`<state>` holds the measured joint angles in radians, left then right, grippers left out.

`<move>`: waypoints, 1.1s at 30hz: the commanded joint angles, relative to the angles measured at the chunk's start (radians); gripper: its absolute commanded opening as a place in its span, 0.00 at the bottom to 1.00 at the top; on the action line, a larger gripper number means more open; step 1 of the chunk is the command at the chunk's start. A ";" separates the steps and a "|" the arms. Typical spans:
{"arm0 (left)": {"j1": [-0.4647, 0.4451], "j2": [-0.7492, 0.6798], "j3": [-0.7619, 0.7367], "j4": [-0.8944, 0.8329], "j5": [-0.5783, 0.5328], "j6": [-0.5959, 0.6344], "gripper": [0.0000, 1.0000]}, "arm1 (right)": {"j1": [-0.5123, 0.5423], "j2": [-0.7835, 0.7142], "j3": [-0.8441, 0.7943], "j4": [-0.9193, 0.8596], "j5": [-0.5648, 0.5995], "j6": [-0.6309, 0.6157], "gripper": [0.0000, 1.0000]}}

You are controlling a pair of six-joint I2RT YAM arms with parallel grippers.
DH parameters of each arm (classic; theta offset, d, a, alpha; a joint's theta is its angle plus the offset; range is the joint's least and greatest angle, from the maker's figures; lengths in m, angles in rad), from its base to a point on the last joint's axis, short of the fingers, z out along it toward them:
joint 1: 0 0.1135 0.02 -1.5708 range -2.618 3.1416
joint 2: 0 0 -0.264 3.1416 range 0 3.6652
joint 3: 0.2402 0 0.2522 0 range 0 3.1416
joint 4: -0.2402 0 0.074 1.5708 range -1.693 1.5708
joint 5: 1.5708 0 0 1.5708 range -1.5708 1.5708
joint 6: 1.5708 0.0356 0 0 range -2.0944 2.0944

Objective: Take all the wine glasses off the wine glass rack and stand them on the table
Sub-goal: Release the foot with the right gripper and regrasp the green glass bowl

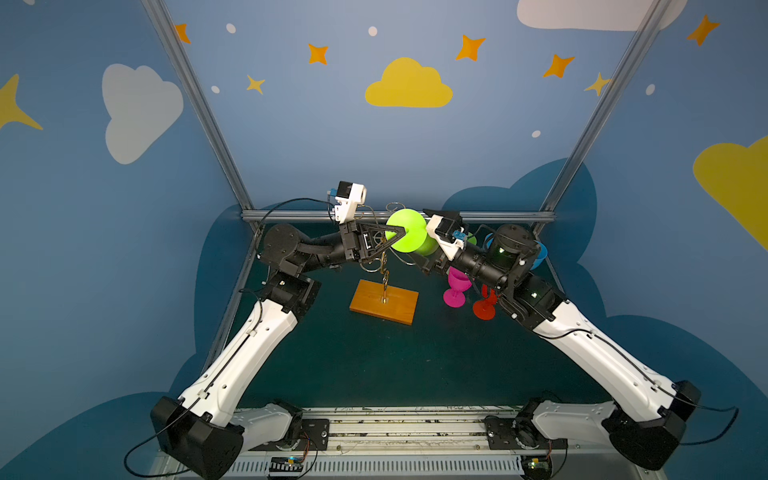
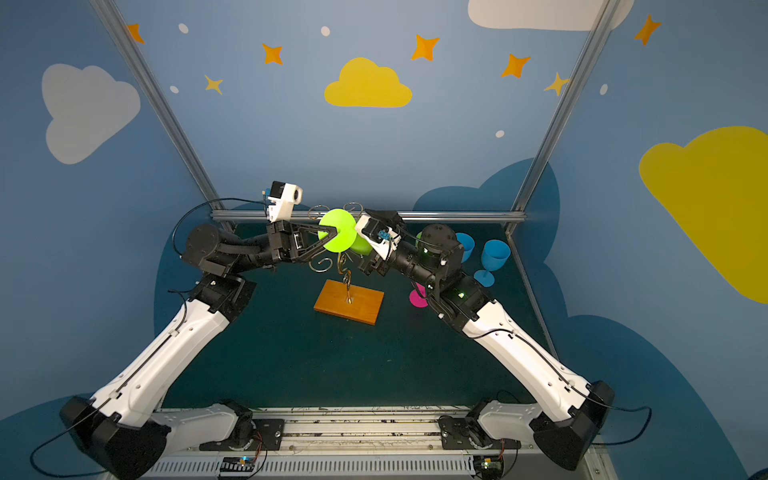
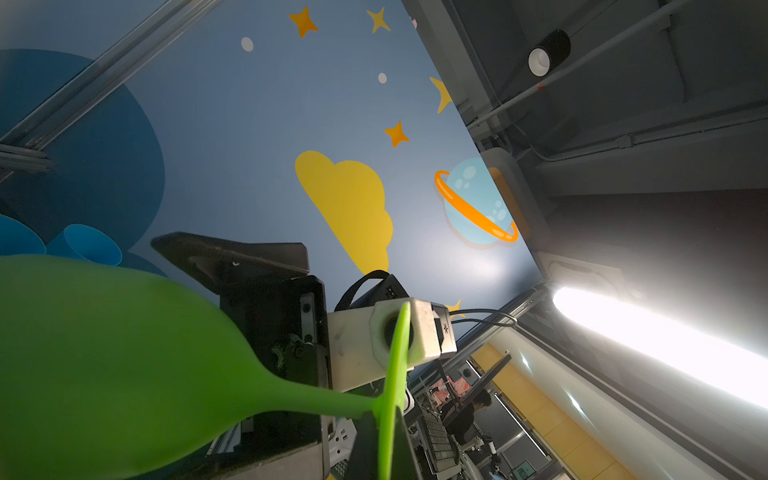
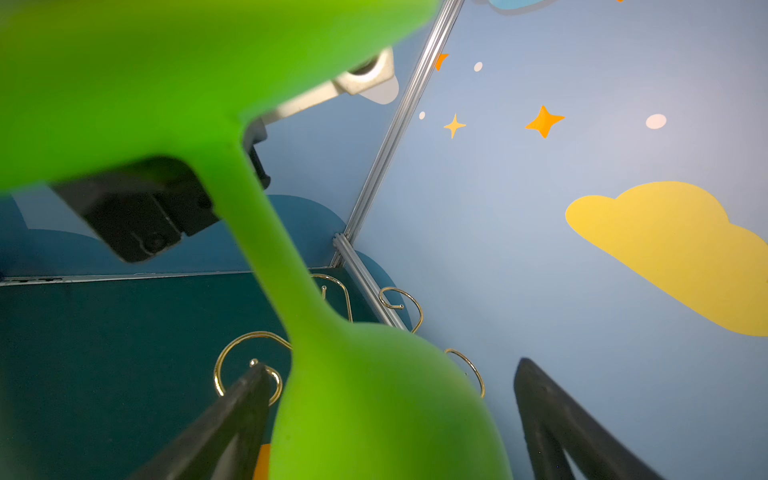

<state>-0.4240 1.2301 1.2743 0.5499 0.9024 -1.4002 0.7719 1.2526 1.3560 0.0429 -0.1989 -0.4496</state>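
Green wine glass hangs by the top scrolls of the wine glass rack, long axis near-level, foot left, bowl right; left fingers pinch the foot rim, right fingers stand wide astride the bowl.

- A gold wire wine glass rack on a wooden base stands mid-way across the dark green table, nearer its back edge.
- A lime-green plastic wine glass lies sideways, raised beside the rack's top scrolls.
- A pink plastic goblet and a red plastic goblet stand right of the rack.
- Two blue plastic goblets stand by the back right corner.
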 commanded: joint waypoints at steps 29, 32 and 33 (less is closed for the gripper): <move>0.005 -0.034 0.040 0.070 0.016 -0.059 0.03 | 0.007 -0.008 -0.028 -0.008 -0.019 0.066 0.91; 0.006 -0.026 0.038 0.092 0.015 -0.077 0.03 | 0.008 -0.012 -0.020 -0.006 -0.026 0.074 0.90; 0.006 -0.026 0.039 0.094 0.015 -0.078 0.03 | 0.008 -0.013 -0.017 -0.010 -0.028 0.075 0.88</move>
<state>-0.4187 1.2026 1.3052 0.5671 0.9165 -1.4712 0.7742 1.2526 1.3403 0.0193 -0.2081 -0.4171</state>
